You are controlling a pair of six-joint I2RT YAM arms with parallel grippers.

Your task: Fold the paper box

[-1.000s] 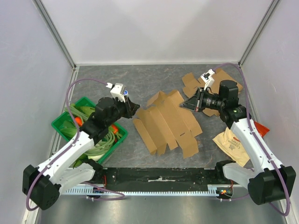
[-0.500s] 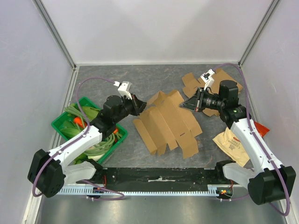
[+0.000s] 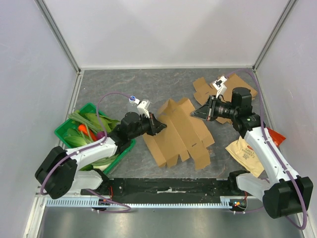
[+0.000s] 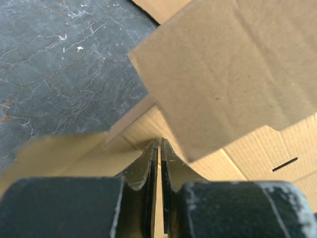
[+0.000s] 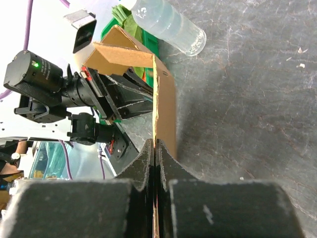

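The flattened brown cardboard box (image 3: 181, 131) lies in the middle of the dark table, its flaps partly raised. My left gripper (image 3: 161, 126) is shut, its tips pushed in at the box's left edge. In the left wrist view the tips (image 4: 159, 143) sit against the creased cardboard (image 4: 233, 74), under a raised flap. My right gripper (image 3: 194, 113) is shut on the box's right edge. In the right wrist view a cardboard panel (image 5: 164, 109) stands up from between its closed tips (image 5: 155, 144).
A green basket (image 3: 67, 130) of vegetables stands at the left, beside my left arm. More cardboard pieces (image 3: 203, 88) lie at the back right. A brown paper bag (image 3: 246, 151) lies at the right. A clear bottle (image 5: 168, 25) shows in the right wrist view.
My left arm has swung right and forward from beside the basket until its shut gripper reached the box's left edge. The right arm has held still on the box.
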